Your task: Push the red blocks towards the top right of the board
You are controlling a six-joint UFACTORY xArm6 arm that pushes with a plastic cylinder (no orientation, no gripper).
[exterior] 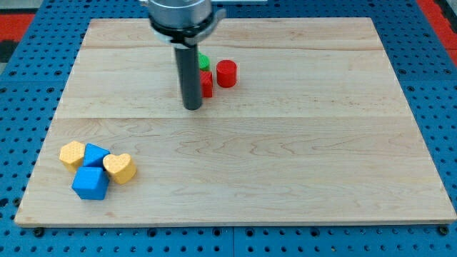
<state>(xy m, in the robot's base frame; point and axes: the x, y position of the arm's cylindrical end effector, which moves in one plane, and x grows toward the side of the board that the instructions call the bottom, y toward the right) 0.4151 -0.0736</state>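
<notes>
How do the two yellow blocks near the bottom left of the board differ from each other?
The yellow heart block has a notched, heart-like outline; the other yellow block looks many-sided, without a notch. The heart block lies at the cluster's right end, the other yellow block at its left end. The heart block sits slightly lower in the view. Both share the same yellow colour and each touches a blue block.

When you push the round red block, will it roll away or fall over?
Probably neither. The red cylinder stands upright on its flat end on the wooden board, so it should slide. It looks squat, so tipping seems unlikely. My tip sits to its left, beside another red block.
</notes>
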